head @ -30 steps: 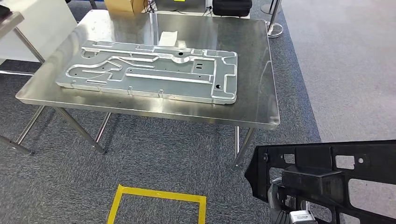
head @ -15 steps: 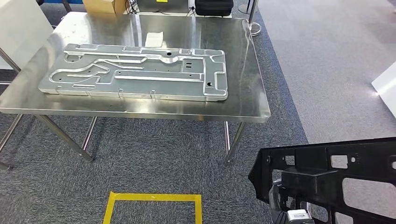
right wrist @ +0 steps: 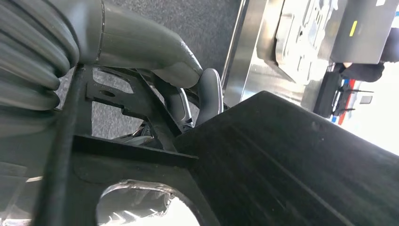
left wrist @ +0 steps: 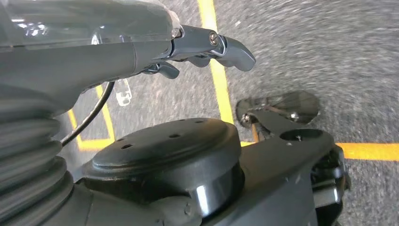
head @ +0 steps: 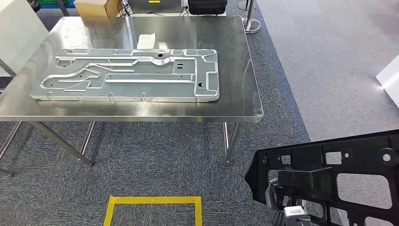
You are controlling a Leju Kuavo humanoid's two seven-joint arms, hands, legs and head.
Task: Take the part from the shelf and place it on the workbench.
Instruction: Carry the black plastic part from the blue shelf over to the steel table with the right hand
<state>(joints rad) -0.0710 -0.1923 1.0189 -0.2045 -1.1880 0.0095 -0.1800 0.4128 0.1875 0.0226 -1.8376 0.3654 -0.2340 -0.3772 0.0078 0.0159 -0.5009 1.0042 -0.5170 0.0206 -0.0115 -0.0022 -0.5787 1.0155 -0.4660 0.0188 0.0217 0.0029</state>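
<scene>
Right hand (head: 288, 207) with fingers (right wrist: 207, 94) clamped on the black part (head: 329, 181), low right over the carpet, well apart from the steel workbench (head: 235, 70) bearing a metal panel (head: 127, 75); left hand (left wrist: 141, 52) hanging, fingers curled, holding nothing.

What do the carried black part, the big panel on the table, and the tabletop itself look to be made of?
Black part: likely moulded plastic, matte, with ribs and cut-out windows. Panel: apparently stamped or cast light metal, dull silver, with raised channels and holes. Workbench top: probably stainless steel, brushed, showing soft reflections.
</scene>
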